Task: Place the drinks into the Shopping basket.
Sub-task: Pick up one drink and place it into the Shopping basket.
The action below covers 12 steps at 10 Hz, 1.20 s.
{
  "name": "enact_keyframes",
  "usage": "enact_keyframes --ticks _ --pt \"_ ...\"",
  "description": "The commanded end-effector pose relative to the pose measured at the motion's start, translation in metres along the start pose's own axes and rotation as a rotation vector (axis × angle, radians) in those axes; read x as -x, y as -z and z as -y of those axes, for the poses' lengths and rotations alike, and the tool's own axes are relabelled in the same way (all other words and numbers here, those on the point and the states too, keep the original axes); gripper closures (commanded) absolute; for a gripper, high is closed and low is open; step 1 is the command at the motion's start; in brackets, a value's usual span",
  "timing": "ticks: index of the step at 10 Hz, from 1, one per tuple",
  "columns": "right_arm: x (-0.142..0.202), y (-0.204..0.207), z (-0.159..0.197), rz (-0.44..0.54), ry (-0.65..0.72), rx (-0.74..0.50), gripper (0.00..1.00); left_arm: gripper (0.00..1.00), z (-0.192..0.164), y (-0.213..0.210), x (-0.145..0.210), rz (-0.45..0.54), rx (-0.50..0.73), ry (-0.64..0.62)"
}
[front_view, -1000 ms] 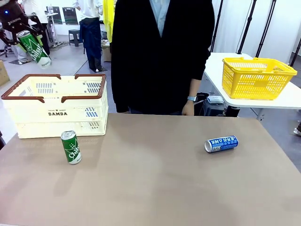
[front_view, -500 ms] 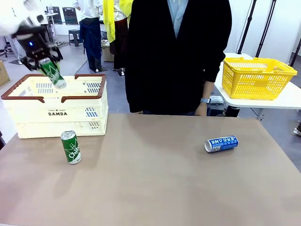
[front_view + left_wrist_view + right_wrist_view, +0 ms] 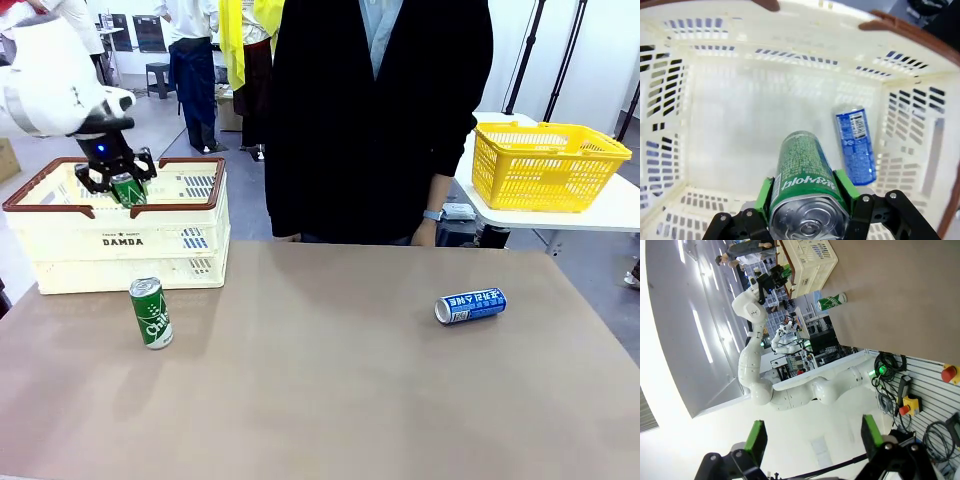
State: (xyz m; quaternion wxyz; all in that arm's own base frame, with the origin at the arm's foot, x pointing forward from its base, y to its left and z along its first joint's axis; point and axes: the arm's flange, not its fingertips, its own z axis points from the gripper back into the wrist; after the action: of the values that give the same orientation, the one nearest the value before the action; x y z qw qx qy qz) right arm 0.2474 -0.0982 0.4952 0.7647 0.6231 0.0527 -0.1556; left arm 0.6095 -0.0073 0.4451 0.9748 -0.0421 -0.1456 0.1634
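Jaws of left gripper (image 3: 805,192) clamped on green can (image 3: 801,155) at rim level in Shopping basket (image 3: 120,225); right gripper (image 3: 812,432) fingers apart, empty.

A: Shopping basket (image 3: 120,240) sits far left on the table (image 3: 330,390), and the left gripper (image 3: 113,183) hangs at its mouth, the held can (image 3: 802,170) between the fingers.
B: Beneath that, a second can (image 3: 855,145) lies on the basket floor. An upright can (image 3: 151,313) stands just in front of the basket.
A: Well to the right, a toppled can (image 3: 471,305) lies on its side, with the person (image 3: 370,110) behind the far edge.
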Motion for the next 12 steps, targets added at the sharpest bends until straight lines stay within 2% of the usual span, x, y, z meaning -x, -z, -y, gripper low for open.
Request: enact_keyframes --ticks 1,5,6,7,8,12 --pt "0.001 -0.004 0.000 -0.007 -0.022 0.009 0.00 1.00 0.007 0.010 -0.011 0.000 -0.068 0.072" --pt "0.001 -0.004 0.000 -0.007 -0.022 0.009 0.00 1.00 0.007 0.031 -0.004 -0.040 -0.101 0.094" --pt "0.001 -0.004 0.000 -0.007 -0.022 0.009 0.00 0.66 0.007 0.033 -0.005 -0.048 -0.099 0.094" --pt "0.001 -0.004 0.000 -0.007 -0.022 0.009 0.00 0.08 0.007 0.033 -0.005 -0.046 -0.087 0.099" --pt "0.001 -0.004 0.000 -0.007 -0.022 0.009 0.00 0.00 0.007 0.033 -0.006 -0.039 -0.082 0.098" --pt "0.001 -0.004 0.000 -0.007 -0.022 0.009 0.00 0.00 0.004 0.029 -0.008 -0.038 -0.067 0.095"
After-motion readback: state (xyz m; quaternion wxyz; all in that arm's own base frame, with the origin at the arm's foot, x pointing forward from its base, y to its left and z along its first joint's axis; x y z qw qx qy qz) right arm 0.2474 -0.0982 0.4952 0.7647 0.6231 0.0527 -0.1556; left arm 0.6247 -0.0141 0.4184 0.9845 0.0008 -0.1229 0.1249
